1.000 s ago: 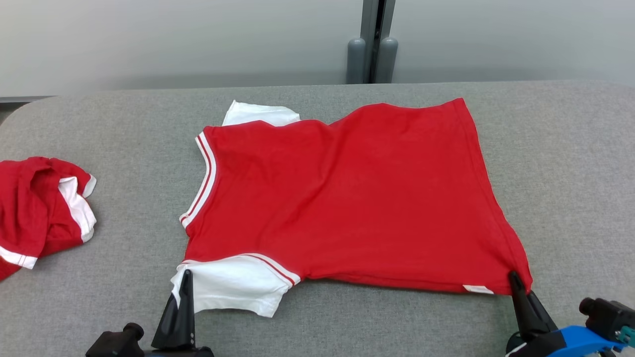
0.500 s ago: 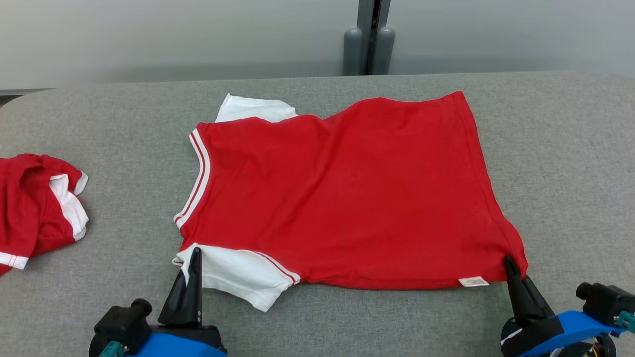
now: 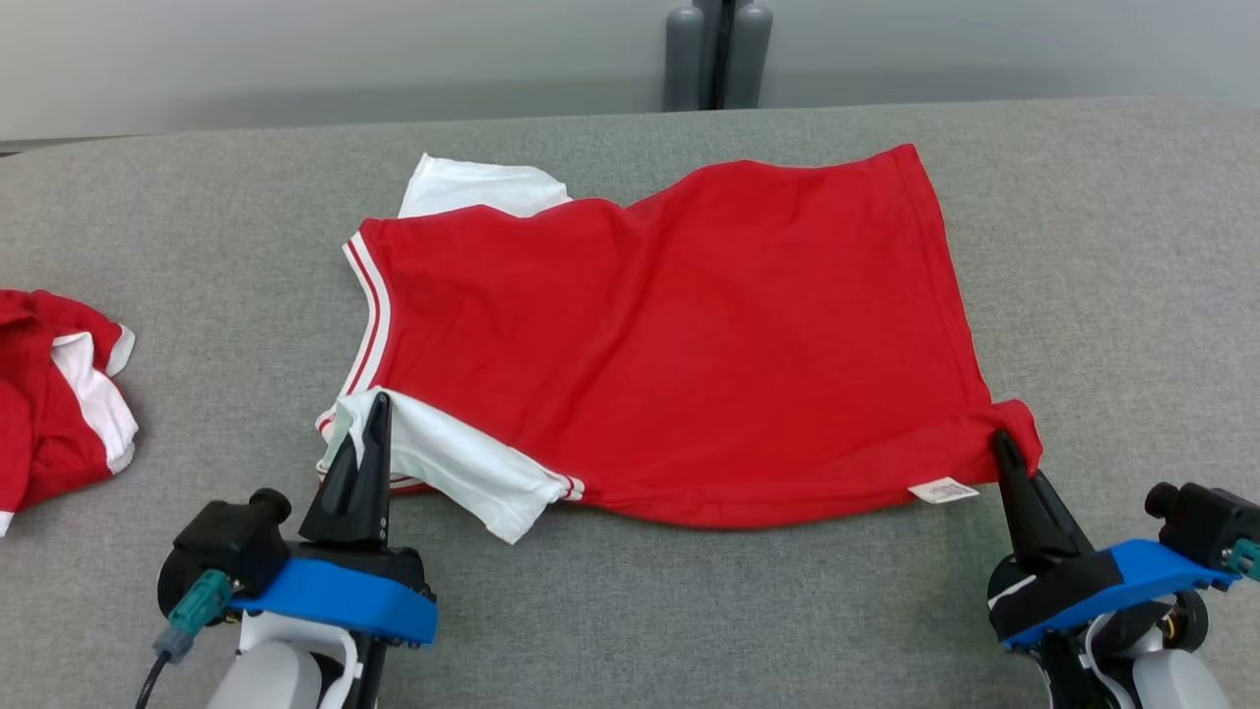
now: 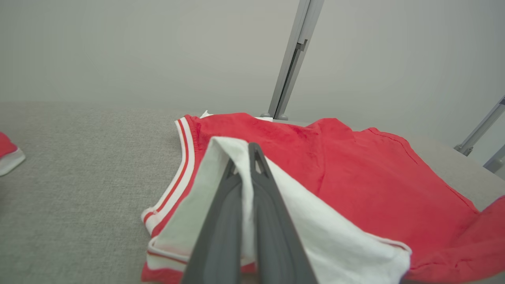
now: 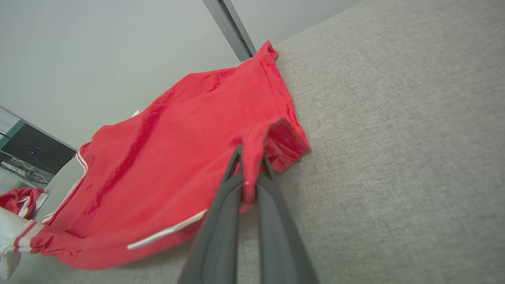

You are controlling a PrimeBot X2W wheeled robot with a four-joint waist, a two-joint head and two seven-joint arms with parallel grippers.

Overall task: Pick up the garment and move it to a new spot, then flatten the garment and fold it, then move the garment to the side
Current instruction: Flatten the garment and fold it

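The garment (image 3: 669, 335) is a red T-shirt with white sleeves and red-and-white trim, spread on the grey table with its neck toward the left. My left gripper (image 3: 377, 406) is shut on the near white sleeve (image 3: 463, 471), lifting it over the shoulder; the left wrist view shows the white cloth (image 4: 244, 185) pinched between the fingers. My right gripper (image 3: 1002, 443) is shut on the near hem corner (image 5: 252, 157), which is raised and curled. A small white label (image 3: 943, 489) shows on the near edge.
A second red and white garment (image 3: 54, 404) lies crumpled at the table's left edge. The grey padded table (image 3: 1112, 276) runs wide on all sides. A grey post (image 3: 711, 49) stands behind the far edge against a pale wall.
Both grippers have moved away from me, carrying the near sleeve and the near hem corner up and over the shirt's near edge. The head camera has tilted, shifting the whole picture.
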